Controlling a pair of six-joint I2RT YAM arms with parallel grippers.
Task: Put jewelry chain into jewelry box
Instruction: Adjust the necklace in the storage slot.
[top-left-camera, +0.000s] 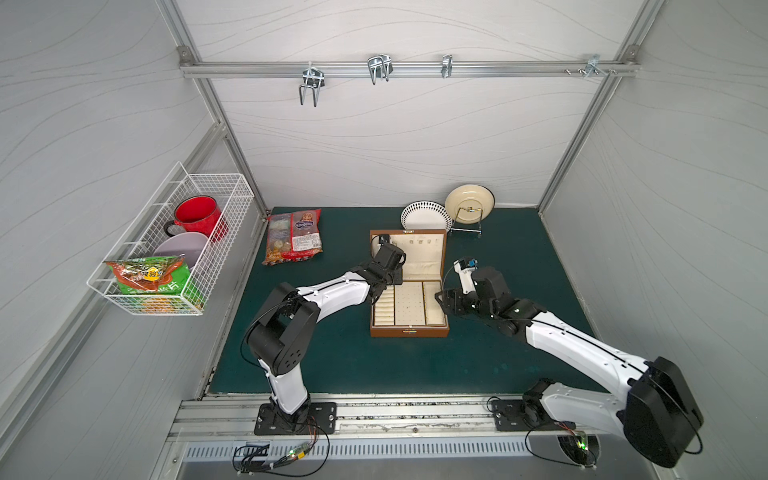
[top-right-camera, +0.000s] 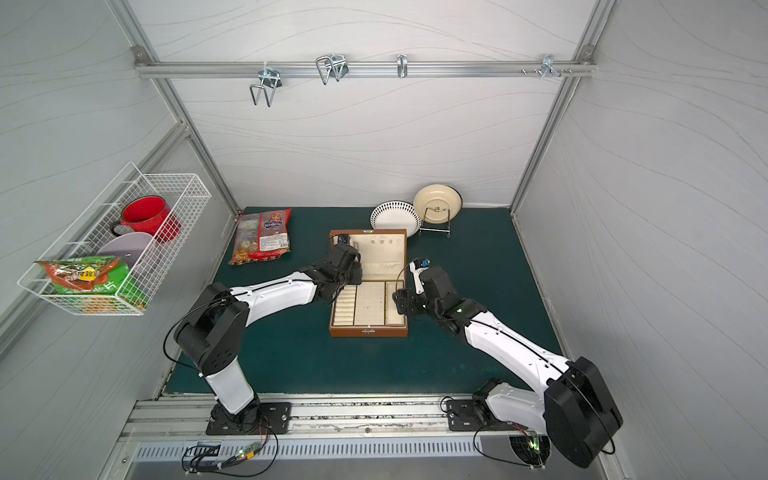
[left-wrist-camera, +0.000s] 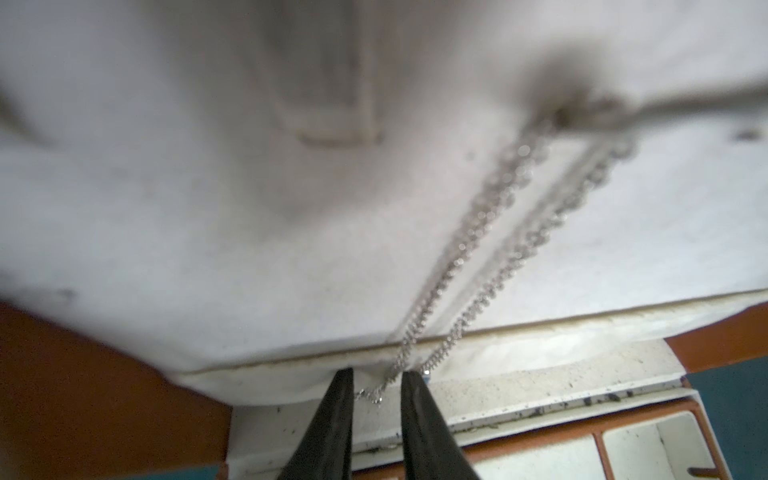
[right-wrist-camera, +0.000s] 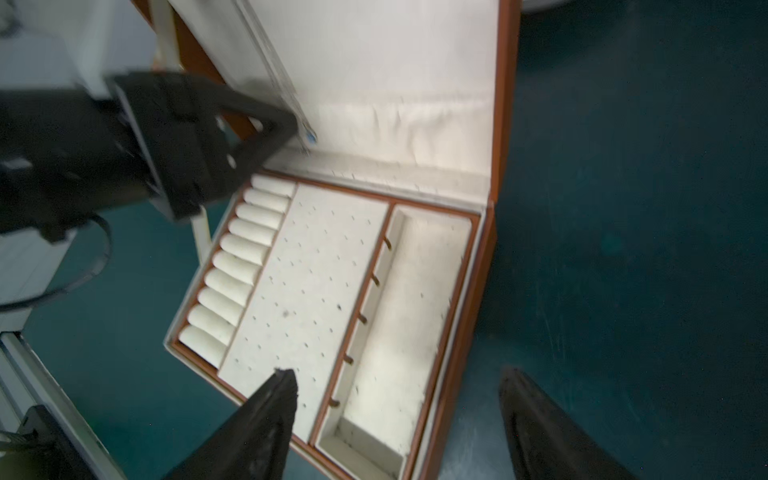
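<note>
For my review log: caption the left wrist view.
Jewelry chain draped along the jewelry box lid lining, its end between the left gripper's parted fingertips.

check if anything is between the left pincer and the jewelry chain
Nothing visible. In the left wrist view the jewelry chain runs along the cream lid lining of the jewelry box, and its lower end lies right between the tips of the left pincer, which stand slightly apart.
</note>
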